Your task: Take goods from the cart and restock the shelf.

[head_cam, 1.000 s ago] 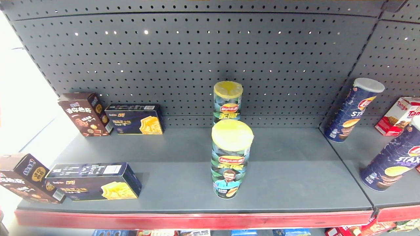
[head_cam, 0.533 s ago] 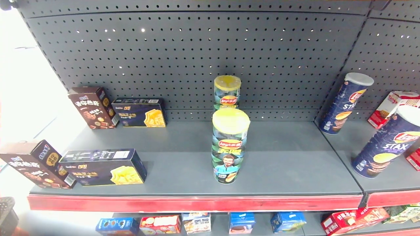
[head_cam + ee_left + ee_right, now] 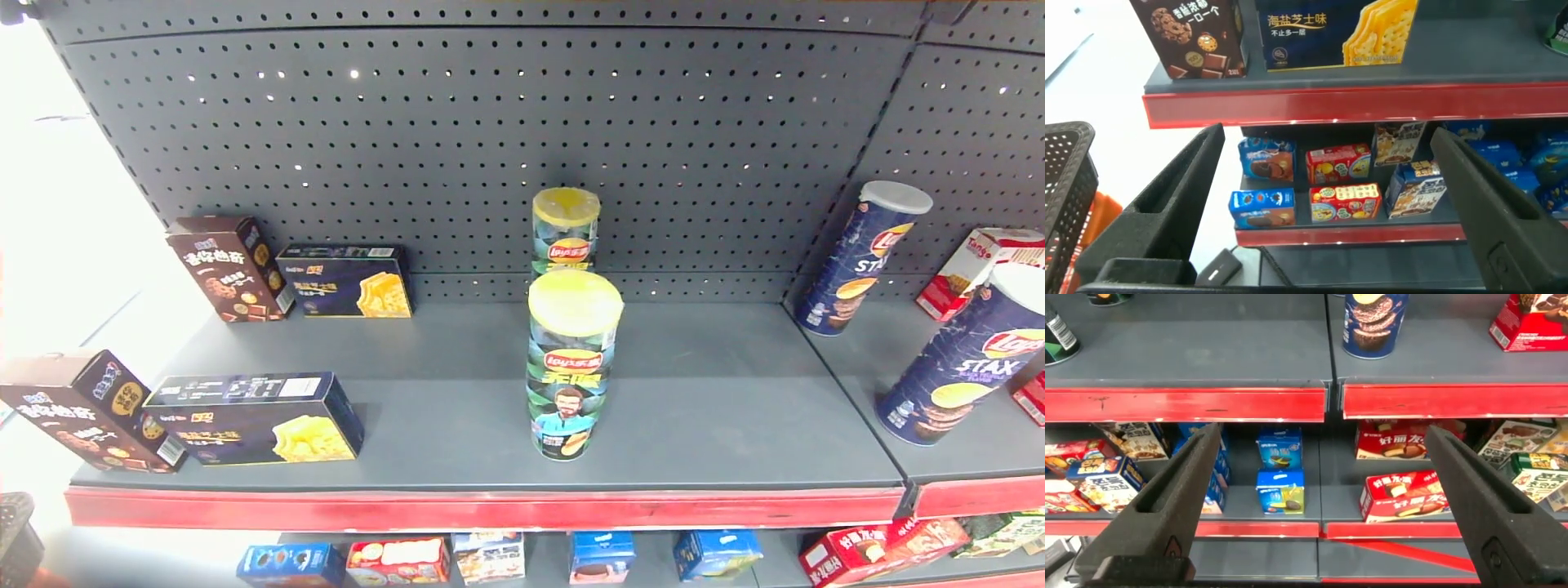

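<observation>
The whole head view has shifted since a second ago, which is the camera moving, not the goods. The shelf (image 3: pixel 702 425) now sits higher in the picture, and small boxes (image 3: pixel 398 560) on the lower shelf (image 3: pixel 1331 502) have come into sight under its red edge. Over the last half second hardly anything differs.

The front chip can (image 3: pixel 573 367) stands upright at mid-shelf as before. The second yellow-lidded can (image 3: pixel 565 230) is directly behind it, by the pegboard. Left of the front can are the near cracker box (image 3: pixel 260 418) and the near cookie box (image 3: pixel 77 408). Left and farther back are the far cracker box (image 3: pixel 347 280) and the far cookie box (image 3: pixel 230 265). Two dark blue cans (image 3: pixel 865 257) stand to its right.

The left pincer (image 3: pixel 1327 131) is spread wide and empty, below and left of the front can, beside a black mesh basket (image 3: pixel 1065 188). The right pincer (image 3: pixel 1323 431) is also spread and empty, below and right of that can.
</observation>
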You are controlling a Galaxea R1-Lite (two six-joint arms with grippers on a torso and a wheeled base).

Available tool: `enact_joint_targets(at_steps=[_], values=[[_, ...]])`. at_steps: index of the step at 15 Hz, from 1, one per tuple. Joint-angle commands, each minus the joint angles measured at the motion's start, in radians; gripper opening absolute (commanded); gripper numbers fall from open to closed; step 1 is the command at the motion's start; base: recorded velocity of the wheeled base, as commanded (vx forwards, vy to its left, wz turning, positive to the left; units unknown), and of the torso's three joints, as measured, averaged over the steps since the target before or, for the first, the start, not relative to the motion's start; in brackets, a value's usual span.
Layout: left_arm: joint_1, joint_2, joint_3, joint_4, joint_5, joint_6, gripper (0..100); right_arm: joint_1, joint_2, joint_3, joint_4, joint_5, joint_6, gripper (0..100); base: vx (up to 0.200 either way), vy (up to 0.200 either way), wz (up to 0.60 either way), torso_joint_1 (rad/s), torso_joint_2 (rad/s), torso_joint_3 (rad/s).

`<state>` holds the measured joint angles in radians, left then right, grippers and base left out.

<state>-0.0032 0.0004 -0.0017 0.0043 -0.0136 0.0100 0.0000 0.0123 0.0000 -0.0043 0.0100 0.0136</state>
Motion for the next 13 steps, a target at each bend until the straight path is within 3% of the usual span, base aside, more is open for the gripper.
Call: enact_joint_targets(at_steps=[1, 13], values=[[0.0, 0.0, 0.0, 0.0, 0.0, 0.001, 100, 0.0, 0.001, 0.0, 0.0, 0.001, -0.001, 100, 0.0, 0.0, 0.0, 0.0, 0.0, 0.0], [0.0, 0.0, 0.0, 0.0, 0.001, -0.002, 100, 0.0, 0.001, 0.0, 0.0, 0.001, -0.001, 100, 0.0, 0.0, 0.0, 0.0, 0.0, 0.0]])
